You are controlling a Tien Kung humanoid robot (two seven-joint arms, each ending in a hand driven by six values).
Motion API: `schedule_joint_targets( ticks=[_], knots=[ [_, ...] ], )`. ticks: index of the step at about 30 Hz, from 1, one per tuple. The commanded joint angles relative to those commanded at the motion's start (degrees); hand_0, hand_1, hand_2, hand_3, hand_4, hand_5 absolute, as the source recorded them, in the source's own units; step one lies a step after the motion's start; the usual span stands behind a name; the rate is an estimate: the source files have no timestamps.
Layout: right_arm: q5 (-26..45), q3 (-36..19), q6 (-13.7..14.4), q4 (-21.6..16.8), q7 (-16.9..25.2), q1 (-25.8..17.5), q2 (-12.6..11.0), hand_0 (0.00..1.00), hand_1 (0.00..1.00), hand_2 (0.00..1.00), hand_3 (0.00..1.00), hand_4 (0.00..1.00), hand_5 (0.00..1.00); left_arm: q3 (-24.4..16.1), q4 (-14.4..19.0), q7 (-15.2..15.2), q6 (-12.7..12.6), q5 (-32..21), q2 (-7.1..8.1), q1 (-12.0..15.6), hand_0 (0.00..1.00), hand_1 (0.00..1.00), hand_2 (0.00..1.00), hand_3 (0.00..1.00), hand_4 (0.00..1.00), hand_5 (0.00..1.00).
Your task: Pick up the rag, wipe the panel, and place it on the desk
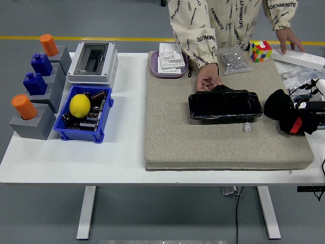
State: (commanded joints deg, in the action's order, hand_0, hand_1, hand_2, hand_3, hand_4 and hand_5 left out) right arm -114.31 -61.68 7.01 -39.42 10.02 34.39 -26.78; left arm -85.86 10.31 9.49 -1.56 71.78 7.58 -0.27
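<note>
One soft, light black rag (281,109), just right of the panel (225,105), is bunched in the grasping right robot hand (299,119).

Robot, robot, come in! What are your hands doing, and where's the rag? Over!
Right hand at mat's right edge, shut on black rag. Left hand out of view. Person's hand steadies black panel. Path to panel clear.
</note>
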Motion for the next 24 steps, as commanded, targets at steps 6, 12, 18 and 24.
schedule_joint_targets(
  ticks=[6, 12, 18, 24],
  knots=[
    [-0.18, 0.16, -0.13, 0.01, -0.17, -0.14, -0.04, 0.703, 0.64, 0.728, 0.717, 0.998, 0.631, -0.02, 0.0, 0.02, -0.02, 0.19, 0.13, 0.04, 0.643, 0.691, 0.733, 0.565, 0.593, 0.467],
    [-0.34, 0.31, -0.23, -0.07, -0.26, -0.31, 0.04, 0.705, 0.639, 0.728, 0.718, 0.998, 0.63, 0.09, 0.0, 0.03, -0.02, 0.17, 0.23, 0.19, 0.643, 0.691, 0.733, 0.565, 0.593, 0.465],
    [-0.36, 0.37, -0.28, -0.32, -0.31, -0.13, -0.01, 0.705, 0.64, 0.73, 0.718, 0.998, 0.63, 0.22, 0.0, 0.0, 0.02, 0.14, 0.2, 0.15, 0.642, 0.691, 0.733, 0.565, 0.593, 0.466],
    [-0.46, 0.37, -0.44, -0.25, -0.42, -0.34, -0.06, 0.707, 0.641, 0.73, 0.718, 0.998, 0.63, 0.08, 0.0, 0.02, 0.0, 0.29, 0.25, 0.31, 0.643, 0.691, 0.732, 0.566, 0.593, 0.466]
  ],
)
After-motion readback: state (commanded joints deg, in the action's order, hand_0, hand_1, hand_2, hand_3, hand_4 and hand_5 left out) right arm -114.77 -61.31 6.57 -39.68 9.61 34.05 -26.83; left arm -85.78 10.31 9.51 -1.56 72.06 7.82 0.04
